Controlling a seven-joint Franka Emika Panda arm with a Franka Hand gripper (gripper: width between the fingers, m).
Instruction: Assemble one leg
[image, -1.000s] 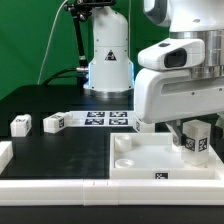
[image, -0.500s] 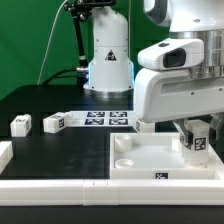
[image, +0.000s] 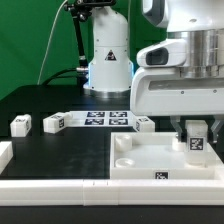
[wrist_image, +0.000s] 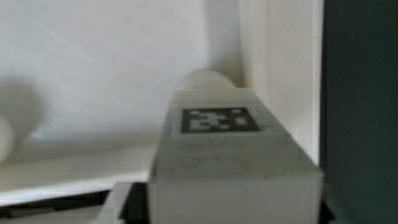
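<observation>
Four legs (image: 53, 122), one tray (image: 150, 160).

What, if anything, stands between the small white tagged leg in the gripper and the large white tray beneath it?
Nothing visible does: the small white stubby plastic leg, held by the gripper, stands in a corner socket of the large white square tray.

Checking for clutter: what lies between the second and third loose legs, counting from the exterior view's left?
The marker board, as the exterior view shows.

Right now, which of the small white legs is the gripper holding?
The leg in the white tray at the exterior view's right, clamped in the gripper. The others lie loose on the black table.
</observation>
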